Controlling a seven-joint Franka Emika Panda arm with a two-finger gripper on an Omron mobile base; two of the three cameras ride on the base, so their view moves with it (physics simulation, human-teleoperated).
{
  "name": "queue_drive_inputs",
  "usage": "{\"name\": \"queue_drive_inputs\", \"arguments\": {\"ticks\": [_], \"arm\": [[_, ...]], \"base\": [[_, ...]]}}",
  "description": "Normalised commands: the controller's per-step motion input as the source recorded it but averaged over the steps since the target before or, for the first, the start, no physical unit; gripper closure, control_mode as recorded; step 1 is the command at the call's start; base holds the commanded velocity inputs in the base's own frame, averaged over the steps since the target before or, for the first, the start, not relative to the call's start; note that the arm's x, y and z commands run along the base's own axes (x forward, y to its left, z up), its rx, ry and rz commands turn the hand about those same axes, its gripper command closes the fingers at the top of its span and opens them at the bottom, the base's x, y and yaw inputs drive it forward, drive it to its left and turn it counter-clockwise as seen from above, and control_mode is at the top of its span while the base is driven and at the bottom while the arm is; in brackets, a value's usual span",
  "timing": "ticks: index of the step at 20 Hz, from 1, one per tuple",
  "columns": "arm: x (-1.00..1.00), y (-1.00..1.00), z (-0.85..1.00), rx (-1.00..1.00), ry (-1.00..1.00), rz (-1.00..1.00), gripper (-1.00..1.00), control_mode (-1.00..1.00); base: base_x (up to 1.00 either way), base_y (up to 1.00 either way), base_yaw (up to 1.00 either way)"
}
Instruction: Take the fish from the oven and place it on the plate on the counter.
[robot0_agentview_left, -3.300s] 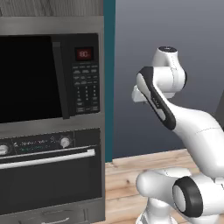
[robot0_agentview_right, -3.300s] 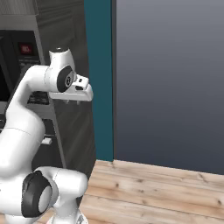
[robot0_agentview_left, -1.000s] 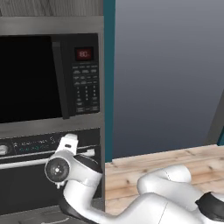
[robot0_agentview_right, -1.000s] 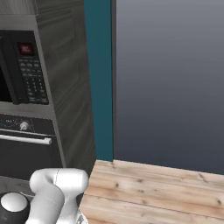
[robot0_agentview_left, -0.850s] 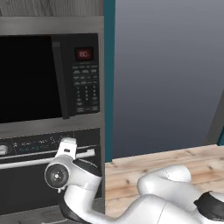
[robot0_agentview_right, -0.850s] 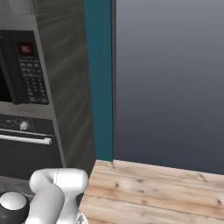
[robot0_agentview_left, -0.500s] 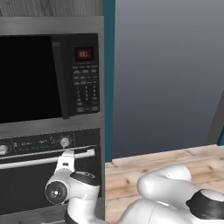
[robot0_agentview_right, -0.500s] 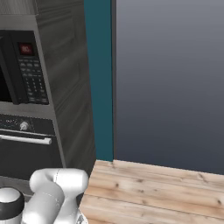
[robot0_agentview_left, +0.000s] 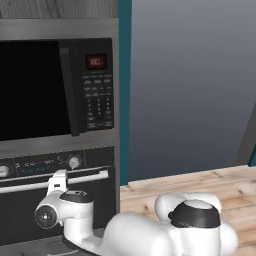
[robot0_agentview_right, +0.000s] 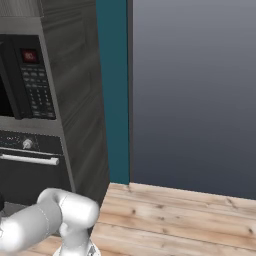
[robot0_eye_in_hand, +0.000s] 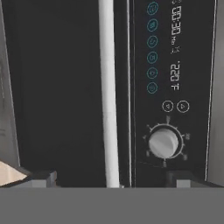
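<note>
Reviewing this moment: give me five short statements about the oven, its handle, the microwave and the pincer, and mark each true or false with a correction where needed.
1. The oven door is shut. True.
2. The pincer is clamped around the oven's bar handle. False: in the hand view its tips stand wide apart with the handle between them, not gripped.
3. The microwave sits above the oven. True.
4. The microwave's display glows green. False: it glows red.
5. In the hand view a round knob shows on the oven's control panel beside the handle. True.
</note>
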Motion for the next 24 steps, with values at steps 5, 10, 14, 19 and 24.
{"name": "queue_drive_inputs", "arguments": {"ticks": [5, 10, 14, 19, 24], "arm": [[0.25, 0.33, -0.06, -0.14, 0.00, 0.03, -1.00, -1.00], [0.15, 0.00, -0.36, 0.00, 0.00, 0.03, -1.00, -1.00], [0.36, 0.00, -0.40, 0.00, 0.00, 0.07, -1.00, -1.00], [0.53, -0.07, -0.15, 0.00, 0.00, 0.21, -1.00, -1.00], [0.32, -0.04, -0.19, 0.00, 0.00, 0.26, -1.00, -1.00]], "base": [[0.00, 0.00, 0.00], [0.00, 0.00, 0.00], [0.00, 0.00, 0.00], [0.00, 0.00, 0.00], [0.00, 0.00, 0.00]]}}
